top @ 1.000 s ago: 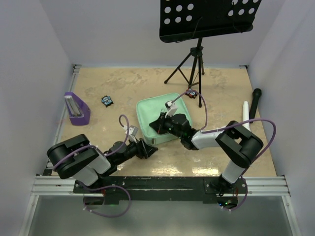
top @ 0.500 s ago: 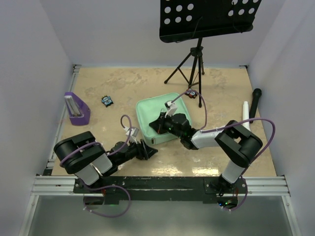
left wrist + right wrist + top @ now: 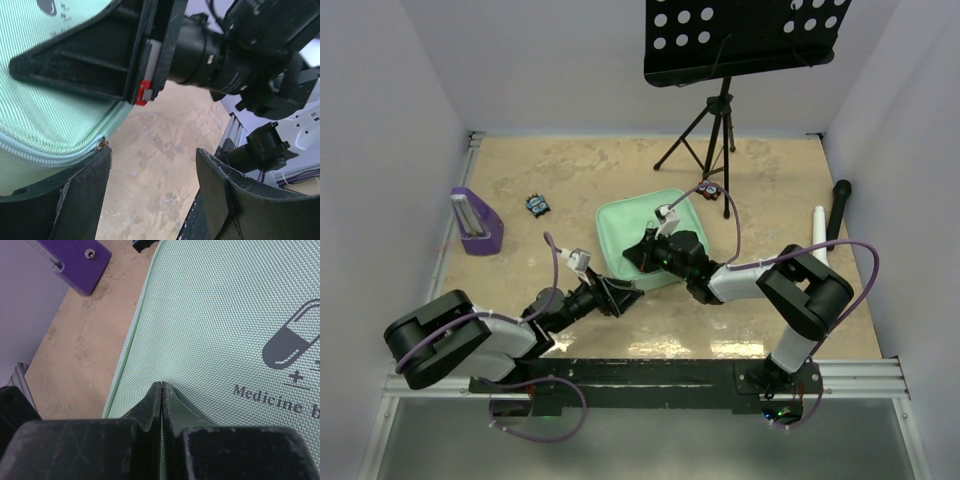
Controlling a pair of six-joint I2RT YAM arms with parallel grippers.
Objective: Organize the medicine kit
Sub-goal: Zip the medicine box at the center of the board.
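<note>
Woven mint fabric, so the kit in the middle of the counter probably handles light and squishy; the firmer zip edge looks like the spot to grab. Left hand is spread at its near-left corner, and right hand, pressed together, rests on the lid.

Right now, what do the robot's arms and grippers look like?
Both arms are black with pale grey shells on some links: the left arm and the right arm. A thin purple cable loops along each. The left gripper and right gripper have matte black, wedge-shaped, scuffed fingers. A small red tab shows on the right gripper's body.
</note>
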